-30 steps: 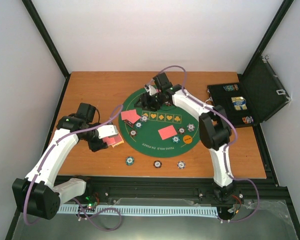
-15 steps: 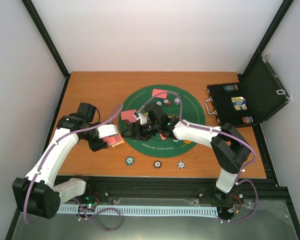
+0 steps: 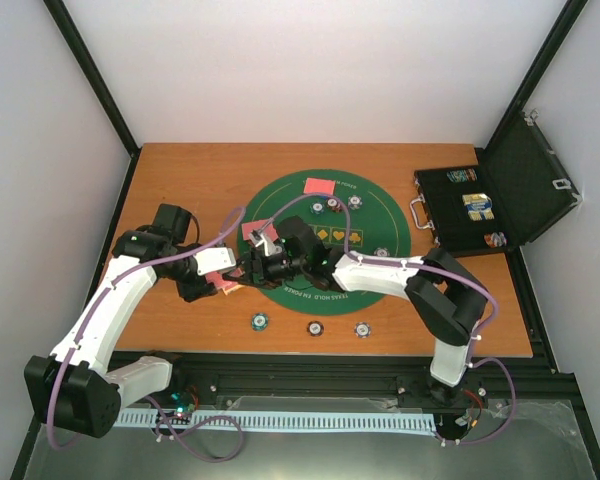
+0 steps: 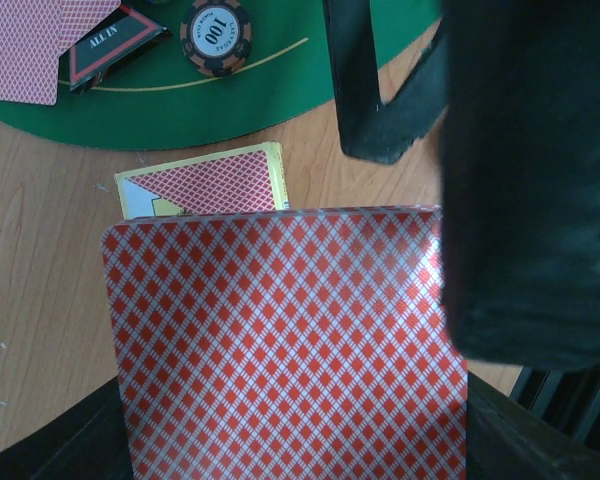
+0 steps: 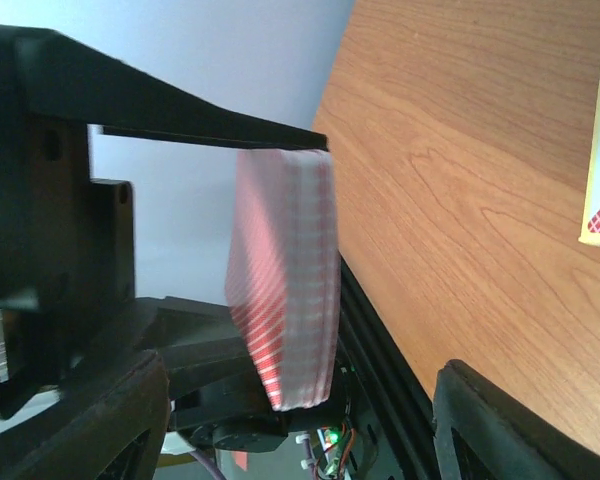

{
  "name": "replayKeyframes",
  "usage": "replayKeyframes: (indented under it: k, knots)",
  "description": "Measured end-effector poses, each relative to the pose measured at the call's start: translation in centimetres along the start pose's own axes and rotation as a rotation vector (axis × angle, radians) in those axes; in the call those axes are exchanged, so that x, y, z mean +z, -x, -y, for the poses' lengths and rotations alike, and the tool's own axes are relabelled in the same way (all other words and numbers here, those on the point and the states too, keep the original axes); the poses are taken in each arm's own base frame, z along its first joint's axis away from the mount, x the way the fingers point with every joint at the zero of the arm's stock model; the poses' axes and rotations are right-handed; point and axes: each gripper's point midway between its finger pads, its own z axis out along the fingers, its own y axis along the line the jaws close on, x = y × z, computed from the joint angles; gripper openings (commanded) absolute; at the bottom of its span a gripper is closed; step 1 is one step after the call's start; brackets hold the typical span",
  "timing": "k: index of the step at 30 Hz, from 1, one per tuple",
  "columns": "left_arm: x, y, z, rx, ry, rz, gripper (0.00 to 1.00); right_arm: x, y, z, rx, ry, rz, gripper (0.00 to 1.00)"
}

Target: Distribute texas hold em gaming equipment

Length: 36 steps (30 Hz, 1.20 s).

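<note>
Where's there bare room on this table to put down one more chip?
Bare table at far left, beside the mat, and near right, before the case. Crowded at the mat's left edge, where left gripper and right gripper meet at the deck.

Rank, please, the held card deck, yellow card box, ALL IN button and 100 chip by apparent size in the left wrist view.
Held card deck, nearest the camera
Yellow card box
ALL IN button and 100 chip: alike, unranked

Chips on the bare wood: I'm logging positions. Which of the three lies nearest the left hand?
The leftmost chip; the middle chip and right chip lie farther along the row, toward the right arm's base.
</note>
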Motion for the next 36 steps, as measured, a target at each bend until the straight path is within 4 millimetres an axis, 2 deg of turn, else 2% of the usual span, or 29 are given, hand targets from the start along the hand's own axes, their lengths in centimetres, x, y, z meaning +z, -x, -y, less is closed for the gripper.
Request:
replayKeyframes:
  k: [7,12,22,26,29,36]
  knots:
    - [-0.3,0.1,0.0,0.001,0.000,0.003,0.01,1.7,-0.5,1.2,0.036,0.002,-0.023,0.72]
    - [-0.5,0.4,0.2,0.000,-0.011,0.015,0.01,2.8,-0.2,0.7,0.036,0.033,-0.034,0.72]
    - [-0.7,0.4,0.6,-0.003,-0.028,0.015,0.01,6.6,-0.2,0.5,0.052,0.084,-0.075,0.71]
    - [-0.7,0.3,0.7,-0.004,-0.029,0.013,0.01,7.2,-0.1,0.5,0.055,0.096,-0.087,0.71]
    - [-0.7,0.3,0.6,-0.004,-0.027,0.009,0.01,7.4,0.0,0.5,0.052,0.101,-0.094,0.66]
    - [-0.7,0.3,0.6,-0.003,-0.028,0.010,0.01,6.9,0.1,0.9,0.044,0.111,-0.097,0.61]
